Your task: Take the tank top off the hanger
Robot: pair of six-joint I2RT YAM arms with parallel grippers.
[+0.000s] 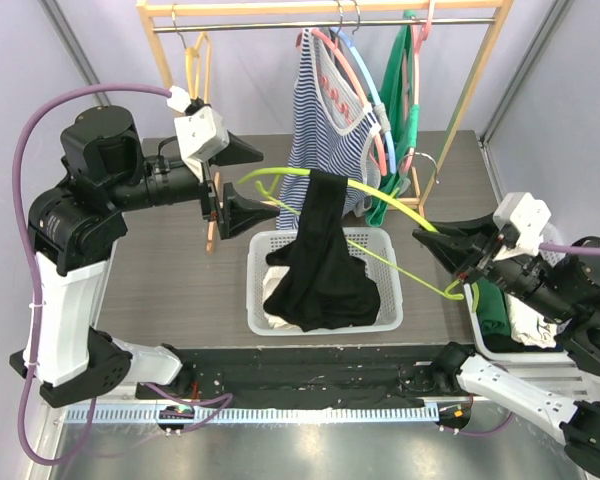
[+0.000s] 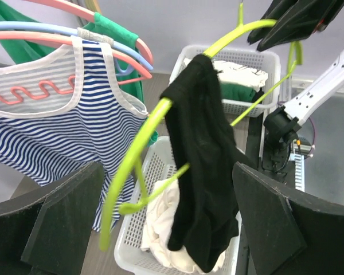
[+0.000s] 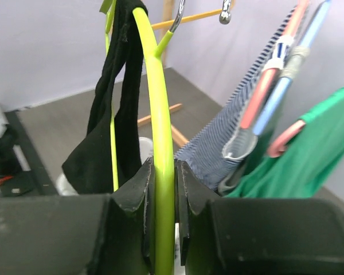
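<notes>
Tank top: the black tank top (image 1: 320,260) is draped over the upper arm of the hanger (image 1: 385,198), about midway along it, above the basket (image 1: 255,300).
Tank top axis: long axis runs up and down. The top end is folded over the hanger arm, and the lower end reaches into the basket, bunched on white cloth there.
Hanger: lime green and held in the air. Its long axis crosses the table (image 1: 170,280) left to right, with the right end nearer the arm bases and lower.
Right gripper: the right gripper (image 1: 442,258) has its jaws pinched nearly together on the hanger's right end. In the wrist view the green bar sits tight between both fingers (image 3: 140,189).
Left gripper: the left gripper (image 1: 265,183) has its jaws spread wide and grips nothing. The hanger's left end lies in the gap between the fingers (image 2: 63,223), and the tank top hangs just ahead of them.
Rack: the wooden rack (image 1: 320,8) stands at the far side of the table. It carries a striped top (image 1: 320,130) and a green garment (image 1: 398,110) on other hangers.
Second basket: the bin (image 1: 480,340) is under the right arm and holds green and white cloth.
</notes>
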